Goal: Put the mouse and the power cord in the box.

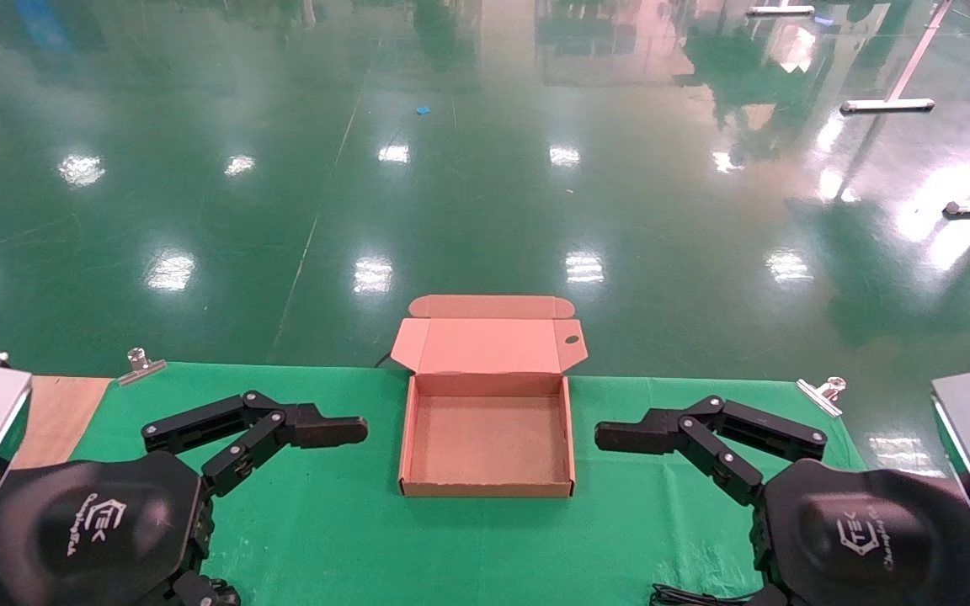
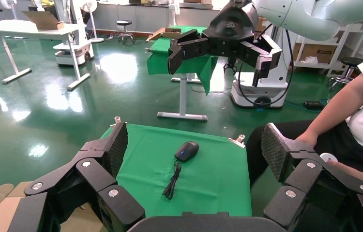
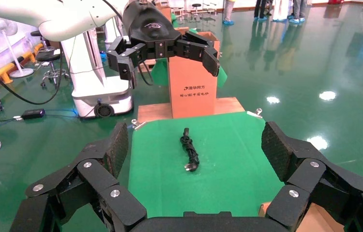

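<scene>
Your left gripper [image 1: 342, 431] and right gripper [image 1: 620, 436] both have their fingers spread wide and empty, hovering at either side of the box [image 1: 487, 438], which lies open on the counter [image 1: 325, 522], ready to receive things. The mouse [image 2: 187, 151] lies on the green cloth on the right arm's side, its cable trailing toward the left gripper; the power cord [image 3: 189, 152] lies bundled on the left arm's side, long axis along the right gripper's line of sight.

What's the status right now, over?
Left tool and right tool open, empty, flanking the box. Box open, empty. Mouse and power cord on the cloth, untouched. Nothing in the way.
</scene>
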